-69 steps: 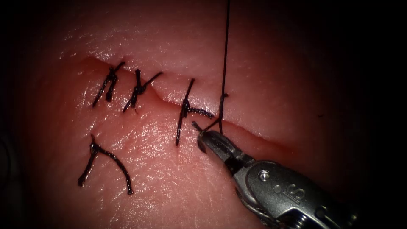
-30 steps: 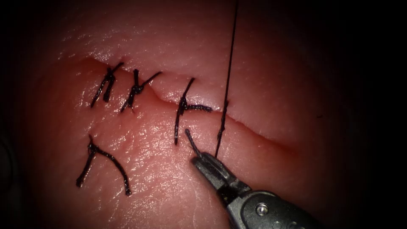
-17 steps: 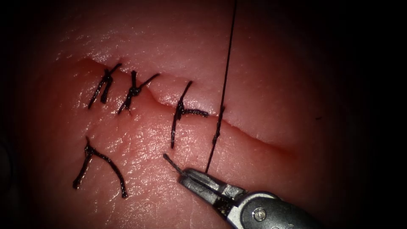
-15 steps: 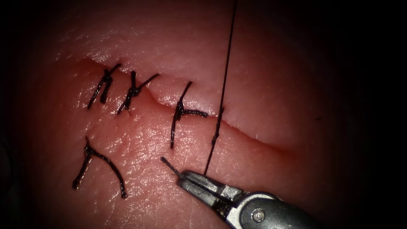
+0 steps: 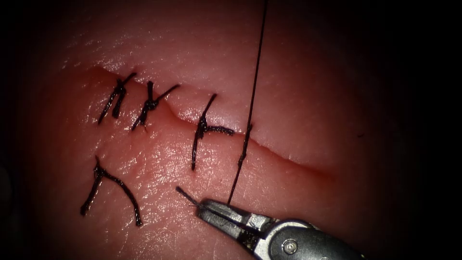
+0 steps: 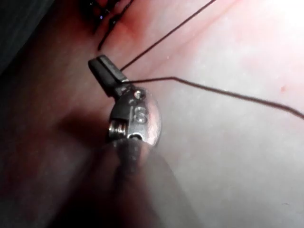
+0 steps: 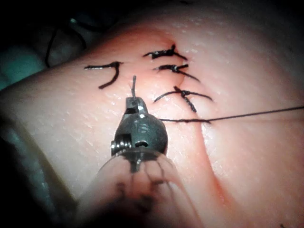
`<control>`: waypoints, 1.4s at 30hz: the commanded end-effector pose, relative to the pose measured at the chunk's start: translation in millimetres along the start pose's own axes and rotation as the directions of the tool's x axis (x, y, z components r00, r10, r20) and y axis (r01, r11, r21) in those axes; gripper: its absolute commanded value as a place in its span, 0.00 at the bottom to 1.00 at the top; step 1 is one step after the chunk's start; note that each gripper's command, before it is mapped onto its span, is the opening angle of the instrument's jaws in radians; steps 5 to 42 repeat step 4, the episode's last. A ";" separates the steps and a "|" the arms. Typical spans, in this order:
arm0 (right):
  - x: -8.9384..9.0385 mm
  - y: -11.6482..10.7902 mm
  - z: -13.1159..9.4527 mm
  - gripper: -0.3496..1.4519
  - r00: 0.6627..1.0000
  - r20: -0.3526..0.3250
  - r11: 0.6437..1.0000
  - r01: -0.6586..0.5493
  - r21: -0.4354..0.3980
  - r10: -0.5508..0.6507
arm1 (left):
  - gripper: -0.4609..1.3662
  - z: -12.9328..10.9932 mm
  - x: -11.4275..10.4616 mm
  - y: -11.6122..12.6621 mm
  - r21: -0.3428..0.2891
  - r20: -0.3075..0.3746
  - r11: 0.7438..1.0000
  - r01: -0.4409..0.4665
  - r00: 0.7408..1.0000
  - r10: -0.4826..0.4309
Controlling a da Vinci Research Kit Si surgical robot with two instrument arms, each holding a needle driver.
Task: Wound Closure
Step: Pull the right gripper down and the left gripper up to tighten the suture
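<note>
Thread (image 5: pixel 250 115) runs taut across the cut (image 5: pixel 288 163) beside the third tied stitch (image 5: pixel 202 130). I have the right tool (image 5: pixel 207 210) clenched on its short tail just below the cut, apparently to keep tension on the knot there.

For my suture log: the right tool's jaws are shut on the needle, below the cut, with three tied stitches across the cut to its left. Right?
Not quite. The right tool is shut on the thread, not a needle: the endoscope view shows a short thread end poking from the jaws and a taut strand rising from them across the cut. The three tied stitches across the cut, to the left, are as you say.
</note>
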 end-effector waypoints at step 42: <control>0.1 0.1 0.0 0.00 1.000 0.003 1.000 0.005 -0.007 -0.005 | 0.06 0.0 0.0 0.0 -0.007 0.001 1.000 0.000 1.000 0.000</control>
